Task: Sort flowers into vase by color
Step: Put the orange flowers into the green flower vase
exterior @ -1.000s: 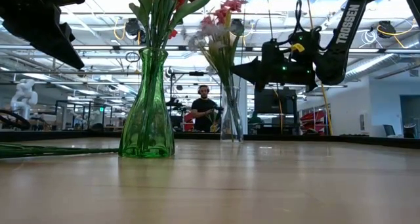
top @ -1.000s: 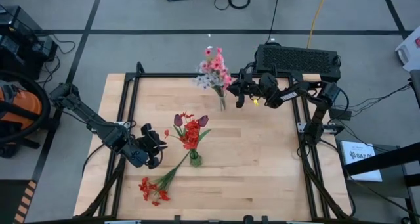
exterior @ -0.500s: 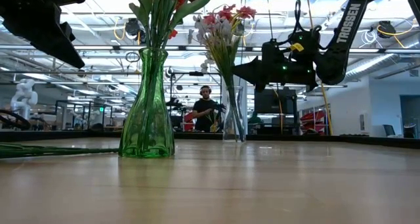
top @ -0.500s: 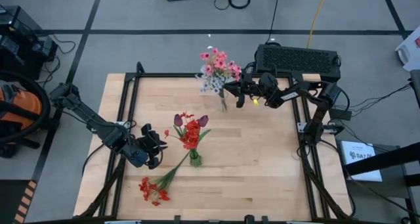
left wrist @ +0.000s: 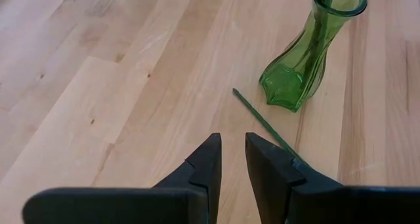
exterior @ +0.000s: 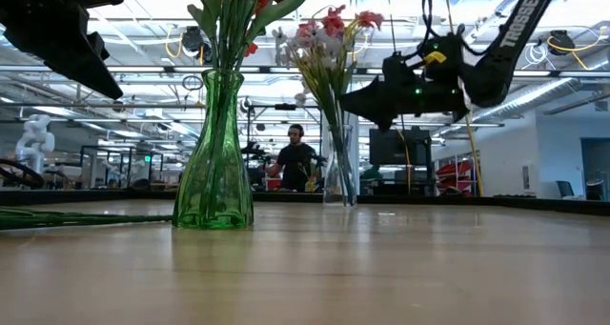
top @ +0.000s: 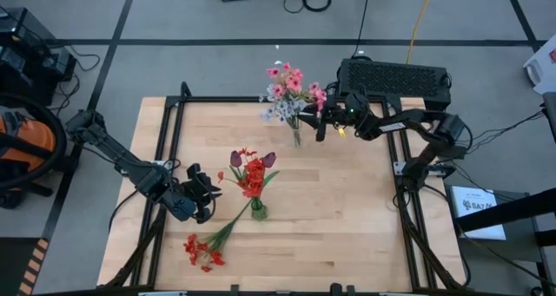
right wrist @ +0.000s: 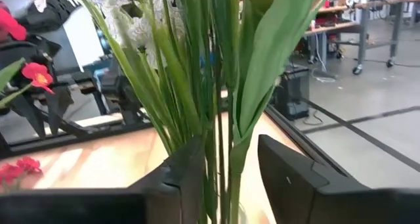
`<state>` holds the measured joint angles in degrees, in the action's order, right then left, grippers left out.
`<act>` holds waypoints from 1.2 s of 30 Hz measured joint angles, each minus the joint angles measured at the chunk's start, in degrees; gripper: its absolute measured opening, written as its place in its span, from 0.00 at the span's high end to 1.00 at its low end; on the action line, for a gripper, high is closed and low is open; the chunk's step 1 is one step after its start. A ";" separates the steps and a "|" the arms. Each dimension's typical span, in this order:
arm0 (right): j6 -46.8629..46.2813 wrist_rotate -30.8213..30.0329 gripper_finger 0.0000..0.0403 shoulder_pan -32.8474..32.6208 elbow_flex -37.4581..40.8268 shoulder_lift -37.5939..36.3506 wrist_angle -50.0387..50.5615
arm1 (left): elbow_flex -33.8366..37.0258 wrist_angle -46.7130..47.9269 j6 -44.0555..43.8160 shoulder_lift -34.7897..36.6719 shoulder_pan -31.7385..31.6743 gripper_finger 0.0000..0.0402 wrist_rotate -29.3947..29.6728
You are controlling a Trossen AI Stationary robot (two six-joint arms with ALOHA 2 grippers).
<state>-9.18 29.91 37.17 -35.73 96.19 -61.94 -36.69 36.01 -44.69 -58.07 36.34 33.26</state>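
Note:
A clear vase (top: 297, 138) at the table's far middle holds pink and whitish flowers (top: 291, 92) on green stems (right wrist: 220, 119). My right gripper (right wrist: 230, 155) reaches level from the right, open, with those stems between its fingers above the vase's mouth. A green vase (top: 257, 211) near the middle holds red and maroon flowers (top: 252, 173). A red cluster (top: 202, 251) lies on the table, its stem (left wrist: 262, 122) pointing at the green vase. My left gripper (left wrist: 233, 142) hovers open left of the green vase, above the bare table. My right gripper comes level at the bundle of stems (right wrist: 213, 152) from the table's right, one finger (right wrist: 187, 178) close beside them and the other (right wrist: 282, 175) clear of them. Whether the near finger touches the stems I cannot tell. The flowers stand in the clear vase.
A black case (top: 395, 81) sits just beyond the far right edge. Black rails (top: 174, 131) frame the table. A person (exterior: 297, 161) stands in the room behind. Bare wood lies at the table's near right (top: 347, 226).
The pink and whitish flowers have swung from leaning toward the table's left to standing upright in the clear vase, their heads spreading toward the right. My right gripper has tipped slightly downward beside them.

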 joint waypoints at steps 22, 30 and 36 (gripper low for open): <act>-11.36 -18.00 0.63 -0.44 0.00 -40.06 71.12 | 0.00 -2.60 -21.38 0.01 0.00 0.81 -9.00; -28.12 -18.55 0.73 -7.62 0.00 -47.01 93.42 | 0.00 -2.58 -33.06 -0.43 0.00 0.81 -19.85; -41.30 -24.82 0.81 -19.84 0.00 -48.25 99.27 | -0.30 -5.11 -40.41 -5.68 1.59 0.81 -21.01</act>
<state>-50.48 5.09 17.33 -35.73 47.94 37.33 -36.99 30.90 -85.10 -63.75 37.92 12.24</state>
